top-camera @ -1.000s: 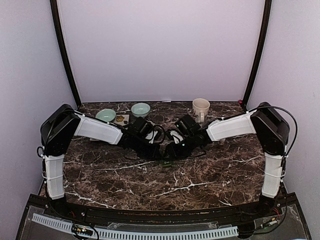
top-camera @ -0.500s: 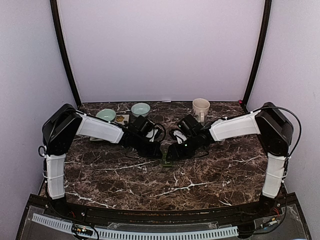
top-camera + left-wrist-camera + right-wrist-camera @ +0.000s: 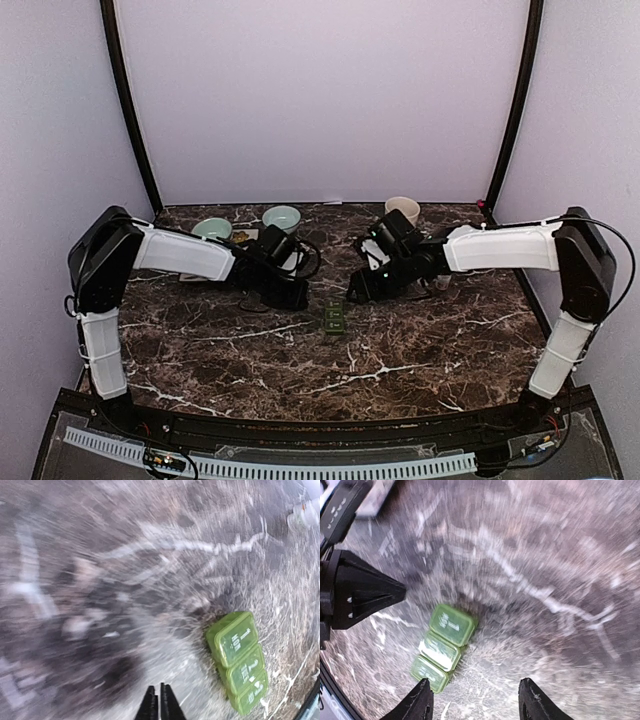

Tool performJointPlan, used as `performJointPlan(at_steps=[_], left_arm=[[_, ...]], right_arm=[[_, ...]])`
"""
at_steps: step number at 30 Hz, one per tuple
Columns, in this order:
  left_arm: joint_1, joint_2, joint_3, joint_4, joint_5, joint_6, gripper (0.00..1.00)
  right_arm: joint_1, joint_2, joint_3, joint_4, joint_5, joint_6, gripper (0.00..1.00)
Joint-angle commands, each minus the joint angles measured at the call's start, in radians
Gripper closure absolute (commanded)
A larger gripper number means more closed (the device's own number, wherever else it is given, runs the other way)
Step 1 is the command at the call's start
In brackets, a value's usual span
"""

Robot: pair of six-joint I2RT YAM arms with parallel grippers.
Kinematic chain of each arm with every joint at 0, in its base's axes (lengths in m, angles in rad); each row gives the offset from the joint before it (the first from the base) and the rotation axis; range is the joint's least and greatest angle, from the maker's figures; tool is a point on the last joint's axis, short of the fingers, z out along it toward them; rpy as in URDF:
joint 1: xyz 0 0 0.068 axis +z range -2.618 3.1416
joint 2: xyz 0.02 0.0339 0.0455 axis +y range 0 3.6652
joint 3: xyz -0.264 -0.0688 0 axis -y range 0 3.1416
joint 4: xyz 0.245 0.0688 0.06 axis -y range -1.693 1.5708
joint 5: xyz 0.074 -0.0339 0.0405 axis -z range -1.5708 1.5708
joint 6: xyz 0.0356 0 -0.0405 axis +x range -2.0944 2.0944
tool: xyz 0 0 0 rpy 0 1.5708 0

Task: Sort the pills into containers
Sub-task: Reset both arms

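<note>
**Pill box lids down, nothing held – progress cannot be confirmed**

- The pill box [image 3: 335,317] is seen flat on the marble table [image 3: 420,350], mid-table, between the two grippers and touched by neither.
- The left gripper [image 3: 157,689] is seen with fingers pressed together, nothing between them. The right gripper [image 3: 474,681] is spread wide and empty, with the box just ahead of its fingertips.
- Three compartments are counted, and all three lids are seen down. The contents are hidden, so filled or unfilled cannot be told.
- No loose pills are made out on the marble near the box.
- A small pale patch [image 3: 243,238] with dark specks sits between the two teal bowls [image 3: 212,229]. It is part of a flower-patterned tile or plate.
- Judged: either sorting is finished and the lids have been shut, or no lid has been opened yet. If the latter, everything is left to do: lids up, pills fetched, pills dropped in.

View differences:
- Top view: only here are the bowls, the mug [image 3: 402,210] and both arms' layout given. The box is a small green strip of three compartments, with little lid detail.
- Left wrist: lid markings and the closed fingertips are shown, but the rest is blurred.
- Right wrist: the open jaw span is shown, and the left gripper's black tip is seen beside the box, pointing at it but apart from it.
</note>
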Motion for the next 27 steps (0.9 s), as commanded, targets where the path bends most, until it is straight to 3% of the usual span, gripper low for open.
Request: performJointPlan(at_steps=[1, 6, 12, 15, 18, 22, 27], left_arm=[[0.008, -0.209, -0.035, -0.08, -0.202, 0.068, 0.9], [0.007, -0.4, -0.08, -0.07, -0.428, 0.134, 0.78], [0.025, -0.634, -0.205, 0.101, -0.643, 0.268, 0.6], [0.053, -0.746, -0.296, 0.215, -0.715, 0.32, 0.46], [0.111, -0.833, -0.382, 0.285, -0.737, 0.342, 0.37], [0.241, -0.88, -0.431, 0.27, -0.697, 0.319, 0.32], [0.413, -0.893, -0.486, 0.289, -0.602, 0.294, 0.26]], right_arm=[[-0.03, -0.108, 0.011, -0.01, 0.135, -0.034, 0.42], [-0.092, -0.207, 0.022, -0.022, 0.232, -0.056, 0.4], [-0.192, -0.339, -0.014, 0.029, 0.374, -0.09, 0.36], [-0.214, -0.401, -0.087, 0.1, 0.558, -0.141, 0.31], [-0.25, -0.469, -0.158, 0.181, 0.672, -0.177, 0.28], [-0.351, -0.549, -0.252, 0.27, 0.686, -0.199, 0.2], [-0.465, -0.62, -0.344, 0.312, 0.682, -0.174, 0.0]])
